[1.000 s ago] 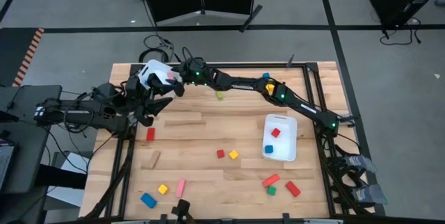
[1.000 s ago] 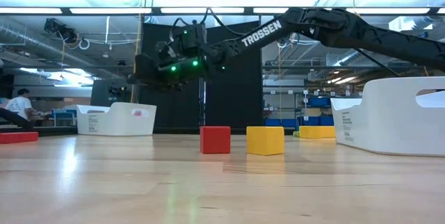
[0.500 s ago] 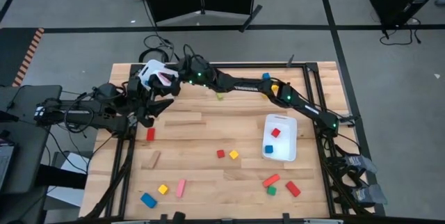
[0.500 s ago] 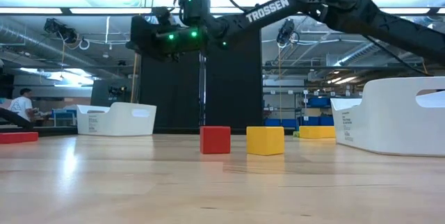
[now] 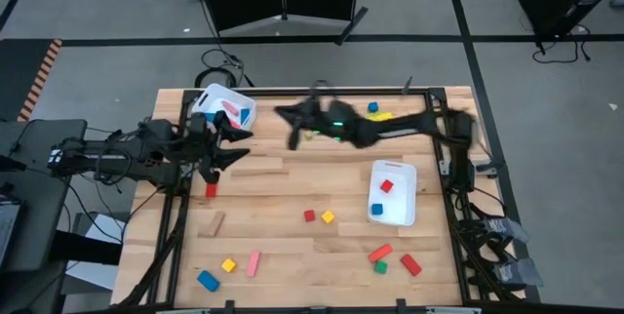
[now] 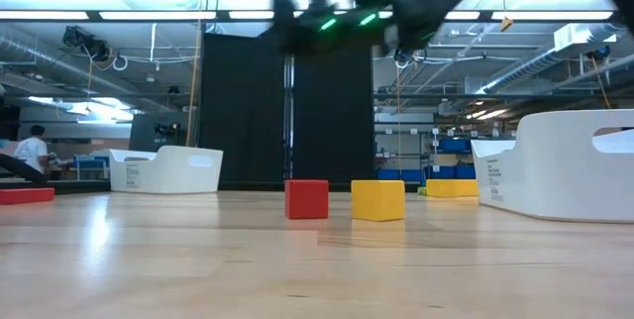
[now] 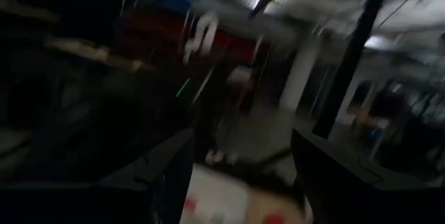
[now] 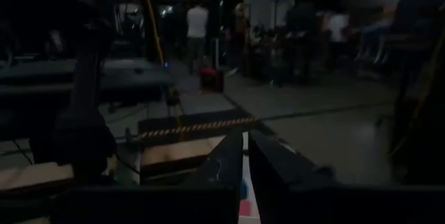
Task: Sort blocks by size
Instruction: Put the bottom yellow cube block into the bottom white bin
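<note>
As the wooden table is seen from above, the right gripper is blurred above the far middle of the table, and the spread of its fingers cannot be told. The left gripper is held with its fingers spread wide and empty, just beside the small white plastic bin at the far left corner, in which a pink piece is seen. Small coloured wooden blocks are scattered over the near half of the table. A red cube and a yellow cube are set just beside each other. A red and a blue block are held in the larger white bin at the right.
</note>
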